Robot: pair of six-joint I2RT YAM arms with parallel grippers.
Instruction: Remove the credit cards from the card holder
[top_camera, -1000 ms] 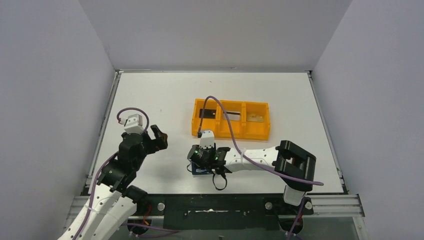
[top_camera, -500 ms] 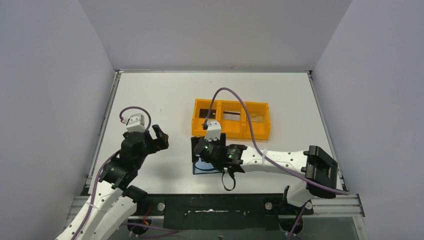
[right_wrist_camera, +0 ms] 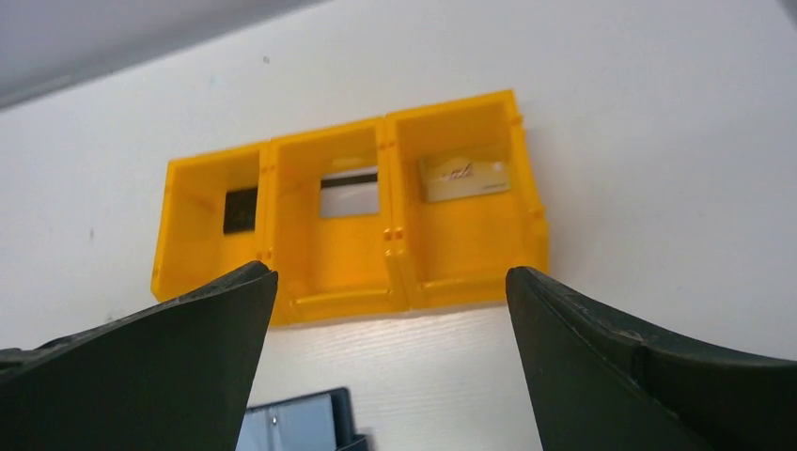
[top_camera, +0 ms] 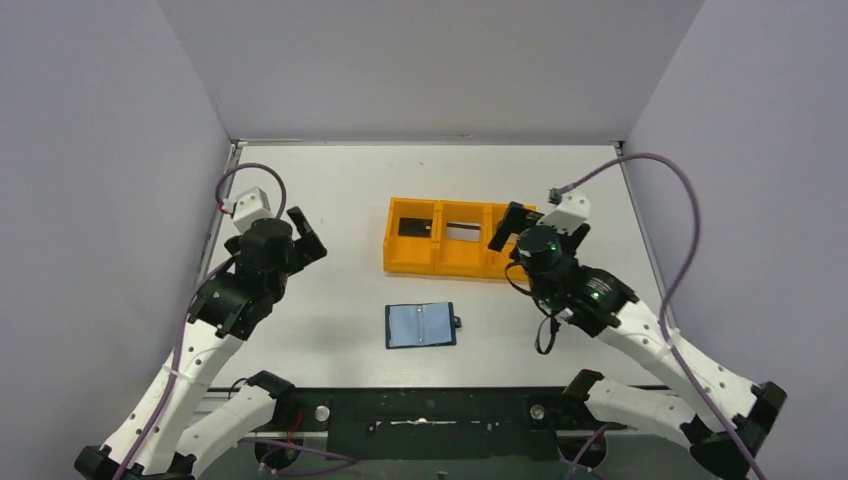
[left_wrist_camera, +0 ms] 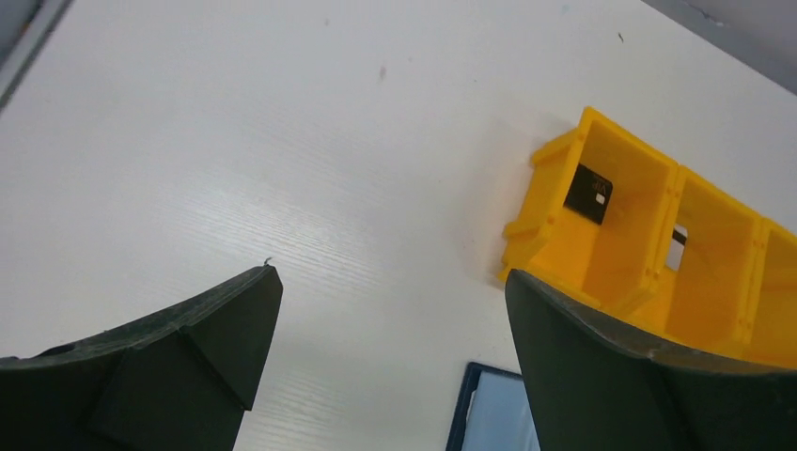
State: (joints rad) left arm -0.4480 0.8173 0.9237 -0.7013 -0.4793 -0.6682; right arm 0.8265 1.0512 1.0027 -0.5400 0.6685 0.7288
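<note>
The card holder (top_camera: 420, 325) lies open flat on the table near the front, light blue inside, its dark tab on the right; a corner of it shows in the left wrist view (left_wrist_camera: 493, 413) and the right wrist view (right_wrist_camera: 291, 423). Three credit cards lie in the orange tray (top_camera: 440, 263), one per compartment: black (right_wrist_camera: 240, 209) on the left, whitish (right_wrist_camera: 350, 193) in the middle, pale beige (right_wrist_camera: 465, 177) on the right. My right gripper (top_camera: 542, 228) (right_wrist_camera: 391, 272) hovers open over the tray's right end, holding nothing. My left gripper (top_camera: 308, 235) (left_wrist_camera: 390, 277) hangs open and holds nothing, left of the tray.
Grey walls close in the table on the left, back and right. The tray (left_wrist_camera: 554, 235) stands mid-table behind the holder. A purple cable loops over each arm. Both arm bases sit on the rail at the front edge.
My right gripper opened, let go of the card holder and swung up and back to the tray's right end. The holder now lies uncovered. My left gripper drew slightly back and left.
</note>
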